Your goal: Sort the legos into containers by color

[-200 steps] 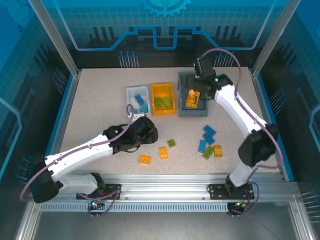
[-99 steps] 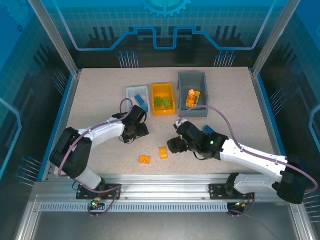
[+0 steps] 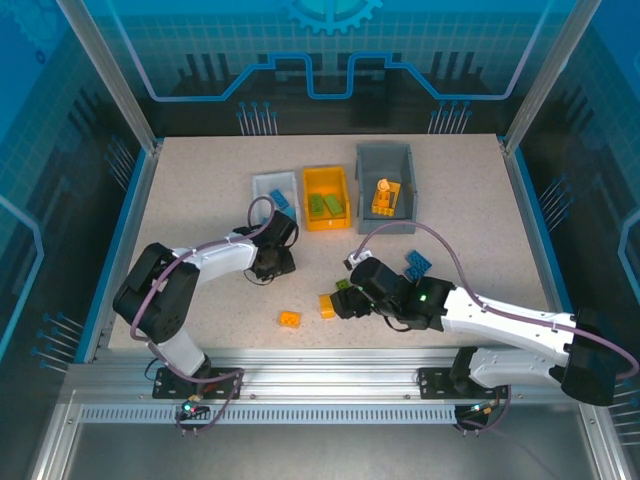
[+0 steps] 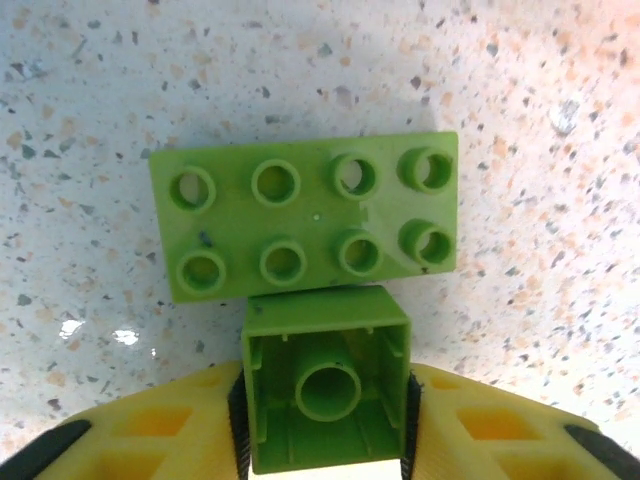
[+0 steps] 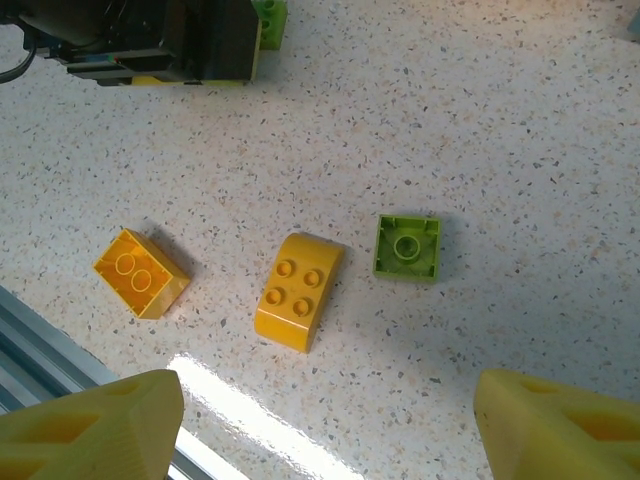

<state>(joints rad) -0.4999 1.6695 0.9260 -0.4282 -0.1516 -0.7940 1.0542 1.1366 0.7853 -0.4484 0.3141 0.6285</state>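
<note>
My left gripper [image 4: 325, 405] is closing on a small green square lego [image 4: 325, 375], its hollow underside facing the camera and a pad against each side. Just beyond lies a green eight-stud lego [image 4: 305, 215]. From above, the left gripper [image 3: 270, 258] sits low, just in front of the white container [image 3: 262, 181]. My right gripper [image 5: 330, 425] hangs open over a curved orange-yellow lego [image 5: 298, 290], with an upturned green lego [image 5: 407, 247] and an orange-yellow lego [image 5: 140, 272] nearby. The right gripper [image 3: 345, 300] is at front centre.
The orange-yellow container [image 3: 326, 178] holds green legos and the grey container [image 3: 385, 150] holds orange ones, both at the back. A blue lego [image 3: 418, 262] lies behind the right arm. The front rail [image 5: 40, 340] is close in front of the orange legos.
My left gripper is closing on the small green lego. My right arm swung from the grey container down to the front centre, and its gripper is now over the orange legos.
</note>
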